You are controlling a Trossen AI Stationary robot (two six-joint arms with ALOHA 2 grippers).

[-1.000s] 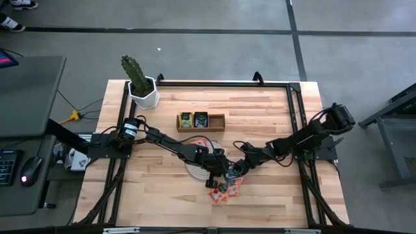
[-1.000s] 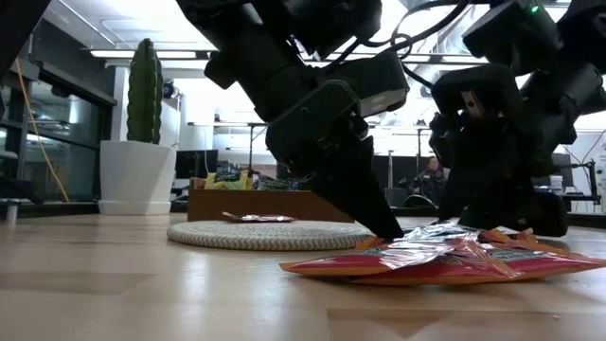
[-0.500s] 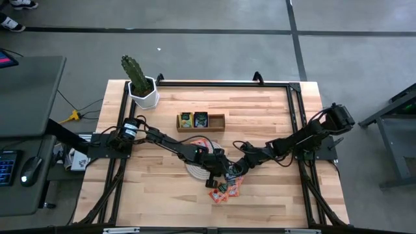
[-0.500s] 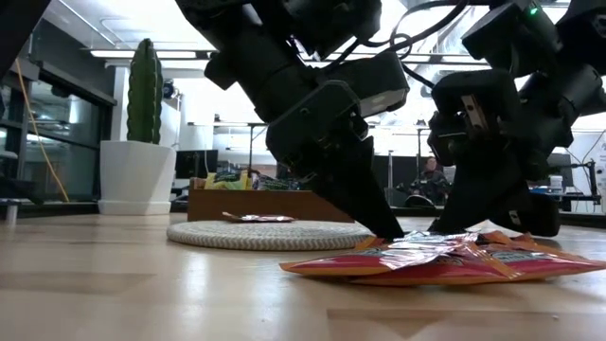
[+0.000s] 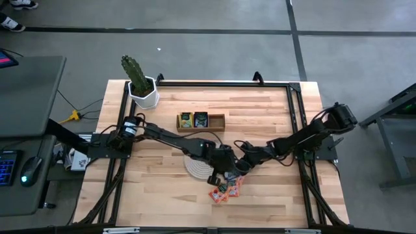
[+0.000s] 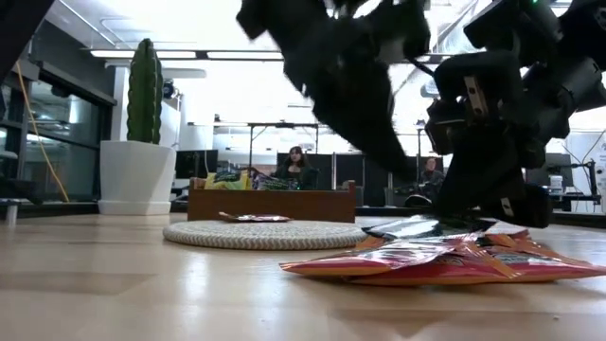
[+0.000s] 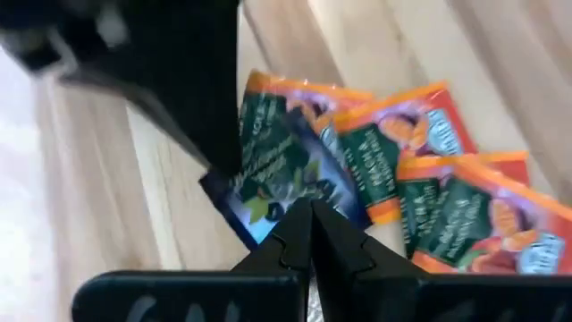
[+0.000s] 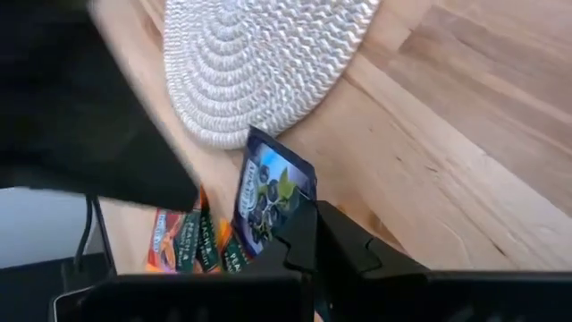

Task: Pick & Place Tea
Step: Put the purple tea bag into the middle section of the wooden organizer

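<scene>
Down at the near-middle of the table (image 5: 273, 117), just off the edge of the round woven mat (image 5: 192, 169): a messy little heap of orange-red tea sachets (image 5: 225, 190), lying flat and overlapping; right on top of that heap, the right gripper (image 8: 313, 234), reaching in from the right side with jaws pinched together on one edge of a dark blue sachet (image 8: 268, 192); sachet sticking out past the fingertips, tilted, with its far corner over the rim of the mat in the right wrist view; from table height, sitting a touch above the orange ones rather than flat among them. Close beside it, the left gripper (image 7: 311, 228), coming across over the mat from the left side; jaws fully together with nothing between them, as far as can be told; hanging above the same dark blue sachet and clear of the pile, pretty blurred in the low view. Further back on the table, the brown wooden tray (image 5: 218, 120), with a yellow-green sachet in its left compartment, a dark one in the middle and the right one looking bare; off in the back left corner, a cactus (image 5: 133, 70) in a white pot.
</scene>
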